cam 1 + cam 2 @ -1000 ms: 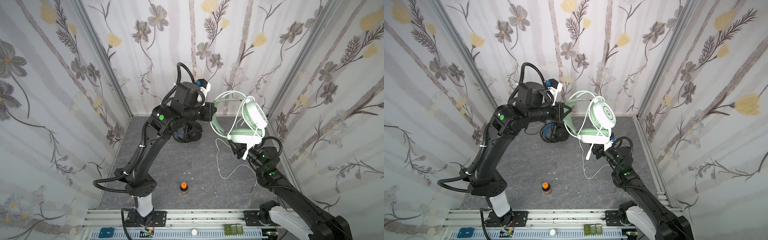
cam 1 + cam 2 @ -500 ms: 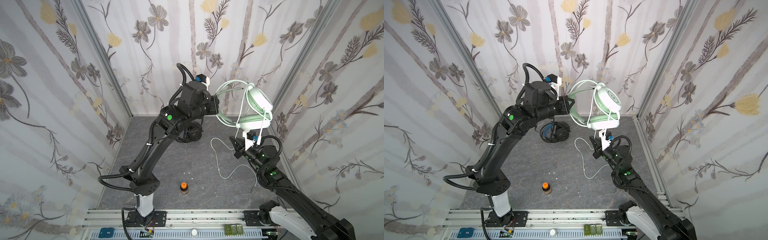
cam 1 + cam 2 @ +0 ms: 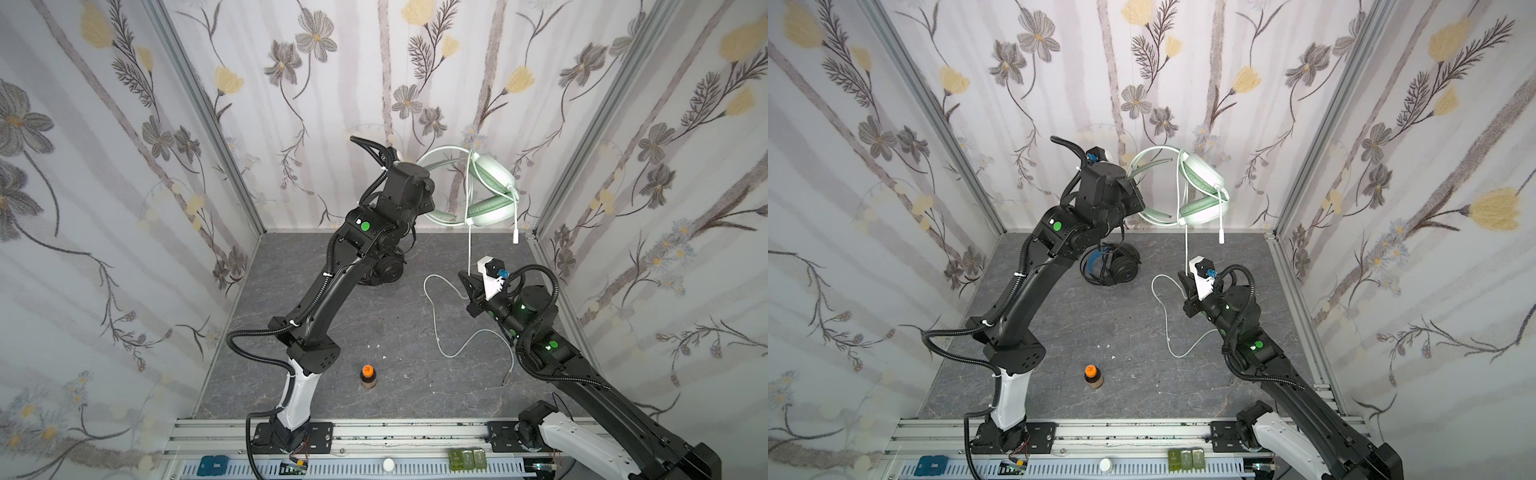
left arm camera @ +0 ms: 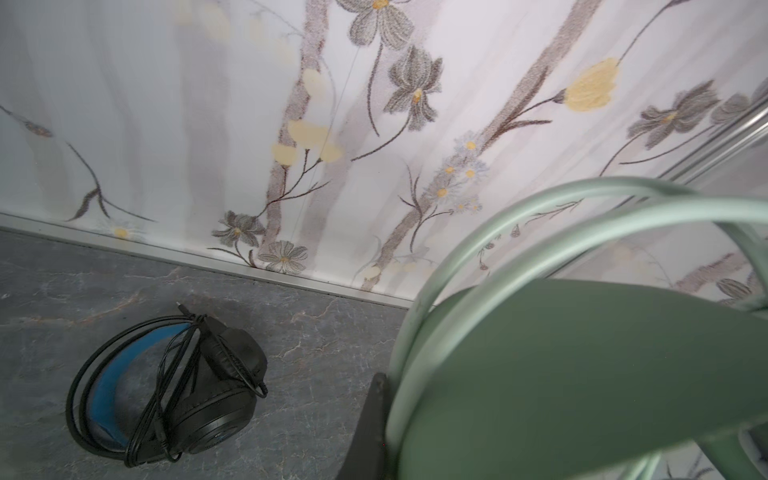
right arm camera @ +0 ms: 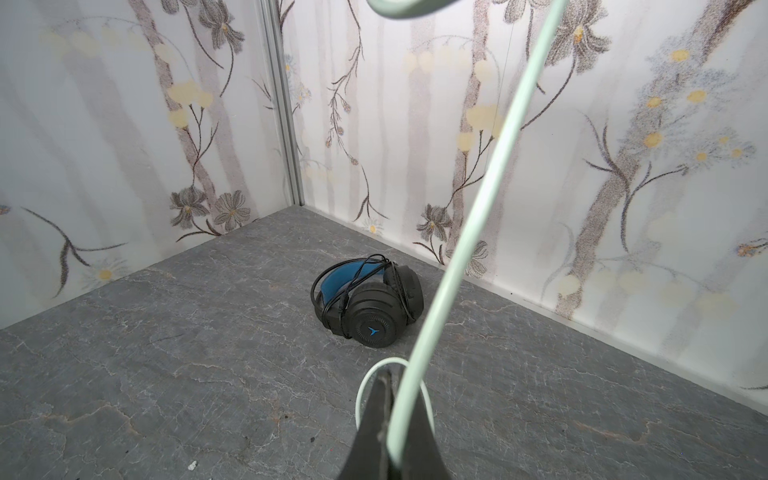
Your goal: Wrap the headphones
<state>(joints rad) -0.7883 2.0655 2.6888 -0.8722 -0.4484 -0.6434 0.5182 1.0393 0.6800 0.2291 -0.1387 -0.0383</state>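
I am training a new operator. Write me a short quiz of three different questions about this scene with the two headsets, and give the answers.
1. True or false: the black headset lies on the table with its cable wound around it.
2. The fingers of the right gripper are shut on: A the mint cable; B the black headset; C nothing.
3. Whose fingers hold the mint green headset in the air?
Key: 1 true; 2 A; 3 the left gripper, at the headband.
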